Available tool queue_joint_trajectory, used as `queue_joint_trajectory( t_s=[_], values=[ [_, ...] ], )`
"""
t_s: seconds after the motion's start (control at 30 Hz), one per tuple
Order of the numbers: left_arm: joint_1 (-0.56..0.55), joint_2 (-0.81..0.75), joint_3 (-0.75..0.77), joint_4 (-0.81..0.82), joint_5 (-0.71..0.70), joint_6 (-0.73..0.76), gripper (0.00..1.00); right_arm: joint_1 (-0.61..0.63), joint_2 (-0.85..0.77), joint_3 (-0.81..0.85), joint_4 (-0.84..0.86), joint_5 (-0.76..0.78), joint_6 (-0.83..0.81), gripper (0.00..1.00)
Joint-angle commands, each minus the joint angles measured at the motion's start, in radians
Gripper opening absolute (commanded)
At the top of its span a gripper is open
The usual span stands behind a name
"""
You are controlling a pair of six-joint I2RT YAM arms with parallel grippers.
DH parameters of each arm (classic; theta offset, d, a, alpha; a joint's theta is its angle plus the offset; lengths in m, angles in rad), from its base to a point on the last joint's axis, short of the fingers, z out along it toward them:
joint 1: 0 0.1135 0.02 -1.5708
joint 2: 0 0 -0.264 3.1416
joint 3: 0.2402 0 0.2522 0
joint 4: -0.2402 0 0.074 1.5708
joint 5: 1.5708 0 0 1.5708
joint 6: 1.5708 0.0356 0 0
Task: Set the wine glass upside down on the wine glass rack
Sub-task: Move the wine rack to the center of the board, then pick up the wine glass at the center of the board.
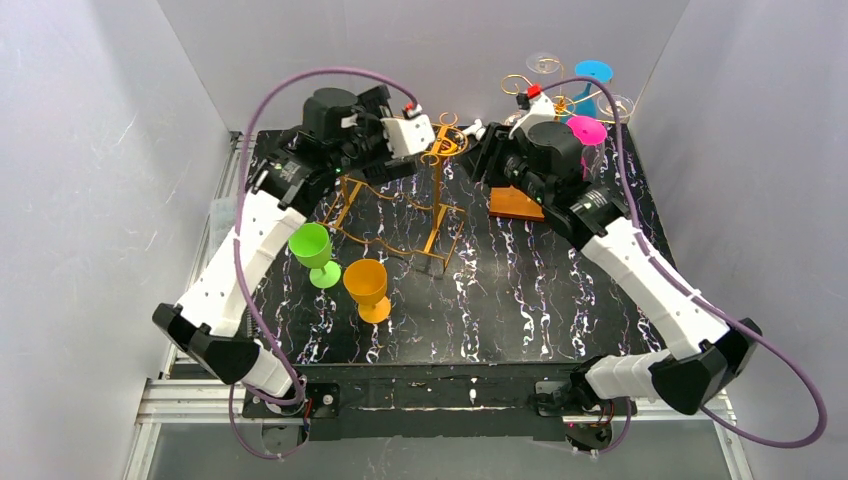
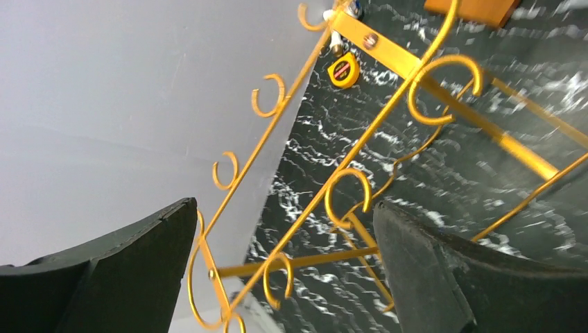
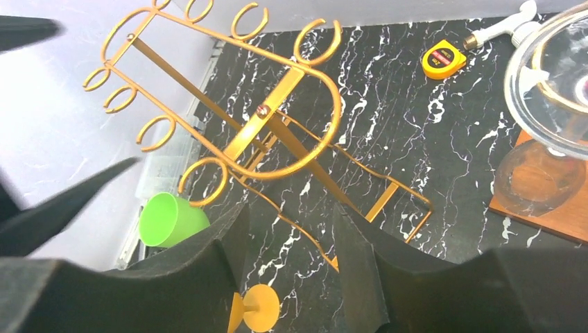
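- Neither gripper holds a glass, so I judge the step in hand to be the pick-up, and it has not started.
- The green wine glass point(image 1: 312, 250) and the orange wine glass point(image 1: 366, 285) stand upright on the table point(image 1: 520, 290), just beside each other. Both are on the near left side of the gold rack point(image 1: 400, 200).
- The left gripper point(image 2: 284, 208) hangs over the rack's hooked rail with its fingers spread wide and nothing between them.
- The right gripper point(image 3: 291, 215) is also parted and empty. It looks down across the rack toward the green glass.
- The left arm is stretched forward and bent at the elbow, with its wrist above the rack top. The right arm reaches in to the middle, close to a second rack point(image 1: 560, 100) already hung with glasses.
- I would use the left arm, since both cups sit on its side.
- I would come down low and close on the stem, not the bowl.
- After lifting clear, I would roll the wrist to turn the bowl down.
- I would then slide the stem into an open hook so the foot rests on top, keeping well clear of the wire.
- A yellow tape measure point(image 3: 442, 59) lies far back, out of the way.
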State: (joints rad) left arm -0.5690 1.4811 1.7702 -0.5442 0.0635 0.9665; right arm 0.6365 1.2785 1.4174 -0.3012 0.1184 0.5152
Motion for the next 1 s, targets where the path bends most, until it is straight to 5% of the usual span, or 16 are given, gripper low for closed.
queue_joint_trajectory(
  t_s=[0.0, 0.37, 0.73, 0.8, 0.97],
  values=[
    [0.023, -0.056, 0.175, -0.225, 0.031, -0.321, 0.98, -0.003, 0.059, 0.085, 0.003, -0.002, -0.035, 0.55],
    [0.301, -0.045, 0.119, -0.059, -0.047, -0.377, 0.90, -0.022, 0.173, 0.199, -0.015, 0.014, -0.100, 0.40],
    [0.347, 0.017, 0.086, -0.022, -0.064, -0.381, 0.88, -0.047, 0.259, 0.300, -0.027, -0.038, -0.162, 0.33],
    [0.348, -0.001, 0.083, -0.037, -0.034, -0.386, 0.89, -0.047, 0.260, 0.309, -0.041, -0.046, -0.166, 0.41],
    [0.368, -0.038, 0.193, -0.172, -0.007, -0.458, 0.98, -0.047, 0.190, 0.276, -0.049, -0.050, -0.156, 0.80]
  ],
)
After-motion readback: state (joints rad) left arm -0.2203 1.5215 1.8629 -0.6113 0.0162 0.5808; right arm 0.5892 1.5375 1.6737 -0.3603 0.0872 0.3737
